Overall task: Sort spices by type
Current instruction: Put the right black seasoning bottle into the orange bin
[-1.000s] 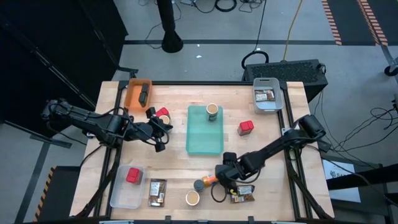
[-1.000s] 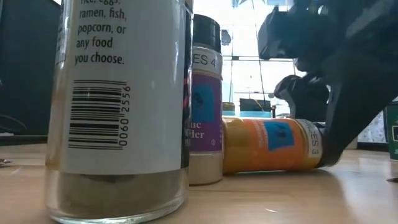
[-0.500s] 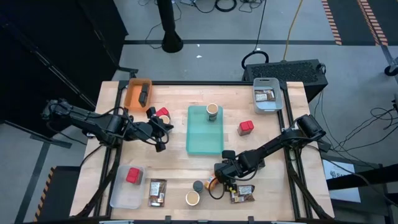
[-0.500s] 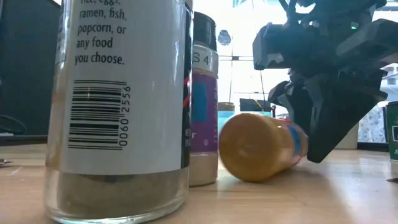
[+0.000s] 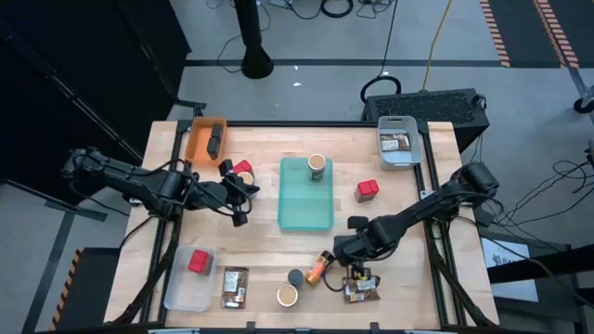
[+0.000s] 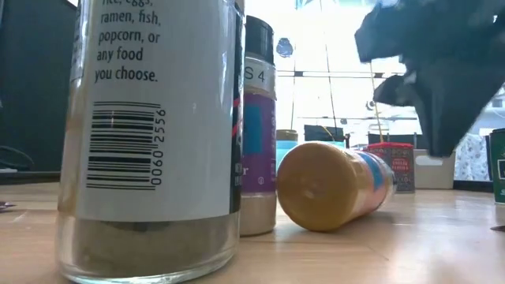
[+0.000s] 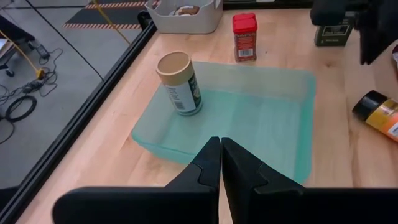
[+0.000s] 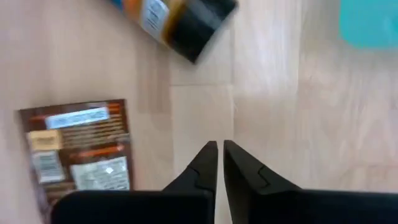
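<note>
Two arms work over the worktop (image 5: 260, 243), and both grippers have their fingers pressed together on nothing. The right gripper (image 5: 345, 245) hangs near the front edge, right of centre, just beside an orange bottle (image 5: 320, 267) with a black cap that lies on its side. A brown packet (image 5: 362, 289) lies flat just in front of it, and a dark-lidded jar (image 5: 296, 276) and a tan jar (image 5: 287, 295) stand left of the bottle. The left gripper (image 5: 243, 197) waits left of the teal tray (image 5: 306, 206), where one tan jar (image 7: 179, 83) already stands. The step in hand looks like picking up the fallen bottle; the next move calls for spreading the fingers and lowering around its body.
</note>
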Motion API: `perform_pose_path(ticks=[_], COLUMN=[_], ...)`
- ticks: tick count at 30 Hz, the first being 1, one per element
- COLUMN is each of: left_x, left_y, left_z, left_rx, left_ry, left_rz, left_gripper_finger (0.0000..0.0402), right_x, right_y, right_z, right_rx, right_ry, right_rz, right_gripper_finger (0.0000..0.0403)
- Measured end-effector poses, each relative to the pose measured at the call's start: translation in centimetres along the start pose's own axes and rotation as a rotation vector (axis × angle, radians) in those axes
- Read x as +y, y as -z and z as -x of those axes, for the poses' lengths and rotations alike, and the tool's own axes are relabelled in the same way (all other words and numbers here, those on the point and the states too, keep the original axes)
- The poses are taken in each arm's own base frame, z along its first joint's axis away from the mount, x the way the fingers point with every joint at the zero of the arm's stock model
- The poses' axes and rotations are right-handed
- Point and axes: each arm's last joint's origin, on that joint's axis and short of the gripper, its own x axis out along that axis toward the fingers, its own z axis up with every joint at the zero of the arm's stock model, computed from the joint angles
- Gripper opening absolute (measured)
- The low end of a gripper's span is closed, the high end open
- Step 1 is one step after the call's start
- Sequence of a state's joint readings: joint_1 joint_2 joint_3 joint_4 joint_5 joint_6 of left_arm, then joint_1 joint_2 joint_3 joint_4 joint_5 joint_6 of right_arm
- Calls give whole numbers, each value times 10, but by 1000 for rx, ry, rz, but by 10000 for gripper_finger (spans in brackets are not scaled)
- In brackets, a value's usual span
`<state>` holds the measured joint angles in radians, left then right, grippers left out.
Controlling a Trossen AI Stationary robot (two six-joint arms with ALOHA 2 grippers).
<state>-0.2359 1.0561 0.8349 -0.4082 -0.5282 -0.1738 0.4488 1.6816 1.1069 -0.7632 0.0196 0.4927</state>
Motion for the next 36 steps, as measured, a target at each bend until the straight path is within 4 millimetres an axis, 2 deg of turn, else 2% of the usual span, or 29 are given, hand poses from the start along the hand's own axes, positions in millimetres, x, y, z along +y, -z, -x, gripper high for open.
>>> perform_pose_path(ticks=[2,6,11,16,19,22,28,33,36], left_x=[0,0,-1,0,0,0,0,0,0], left_y=[-1,-3,-4,-4,-4,-4,-4,-4,-4], left_z=[0,0,0,0,0,0,0,0,0], left_rx=[-9,-25,-34,-35,-35,-35,-35,-35,-35], left_ry=[1,4,5,4,2,2,1,1,1], left_rz=[0,-9,-4,-4,-4,-4,-5,-5,-4], left_gripper_finger=[18,18,18,18,18,18,18,18,18], right_x=[1,7,17,25,26,26,26,18,16], right_y=[-3,-16,-40,-56,-57,-54,-58,-61,-62], right_z=[10,25,39,22,4,-9,-34,-57,-61], right_rx=[-65,-219,-313,-261,-167,-105,-73,-12,1], right_ry=[-25,-44,-7,9,26,35,47,59,41], right_rz=[68,310,502,548,568,575,600,594,585], right_gripper_finger=[17,40,112,213,266,300,312,298,276])
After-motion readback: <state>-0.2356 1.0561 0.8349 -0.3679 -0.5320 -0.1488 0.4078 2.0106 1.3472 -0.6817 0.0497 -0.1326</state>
